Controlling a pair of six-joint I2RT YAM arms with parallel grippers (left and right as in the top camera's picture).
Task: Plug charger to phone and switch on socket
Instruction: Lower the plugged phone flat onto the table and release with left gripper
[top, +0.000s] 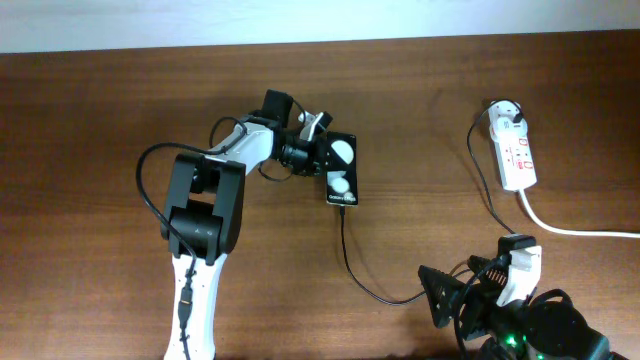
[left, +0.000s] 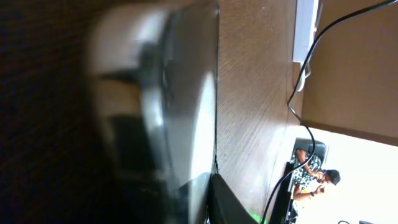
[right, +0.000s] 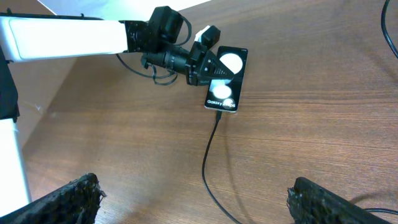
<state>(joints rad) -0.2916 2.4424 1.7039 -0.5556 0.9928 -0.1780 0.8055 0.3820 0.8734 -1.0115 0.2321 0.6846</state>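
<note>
Plenty of bare table all round the phone, with the left gripper up against its left edge (can't tell if clamped or loose) and the charger trailing from its lettered end toward the right gripper, spread wide with nothing in it. Reads "Galaxy" on the phone, rest too blurry. Leaves the socket well apart at far right, red marks unreadable.

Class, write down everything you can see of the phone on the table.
The phone is a small black glossy rectangle lying flat on the brown wooden table. Its face shows two round white reflections and small white lettering near one short end. The charger, a thin black cable, meets that end. The left hand touches one long side.
</note>
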